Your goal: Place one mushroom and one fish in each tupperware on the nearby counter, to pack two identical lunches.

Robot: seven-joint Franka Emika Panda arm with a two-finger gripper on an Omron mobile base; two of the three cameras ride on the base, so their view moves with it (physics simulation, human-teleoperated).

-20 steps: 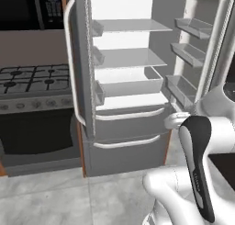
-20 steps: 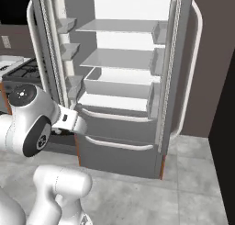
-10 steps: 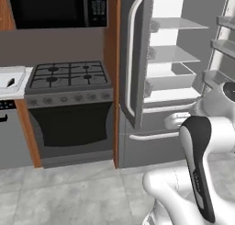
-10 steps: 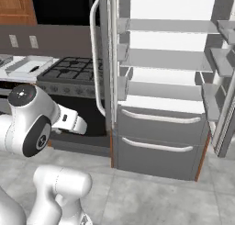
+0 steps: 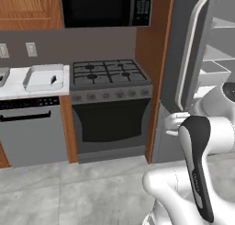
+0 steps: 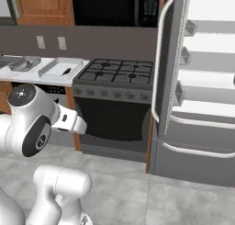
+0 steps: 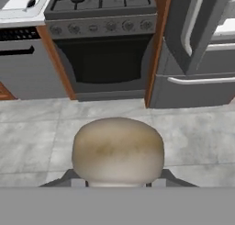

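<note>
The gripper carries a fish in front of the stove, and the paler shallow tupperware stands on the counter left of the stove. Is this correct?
Not quite. The gripper carries a mushroom, a rounded beige cap, as the hand view shows. The rest holds: the paler tupperware stands on the counter, left of the stove.

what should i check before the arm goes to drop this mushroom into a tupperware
1. Mushroom sits between the fingers in the hand view: ok.
2. Grip firm: cannot tell, the fingers are hidden behind the cap.
3. Paler tupperware in sight on the counter, left of the stovetop: ok.
4. That tub's contents: one small dark item inside; what it is, cannot tell.
5. Darker tupperware in sight further along the counter: ok; contents cannot tell.
6. Tubs within reach: not ok, they look too far; base should drive closer.
</note>
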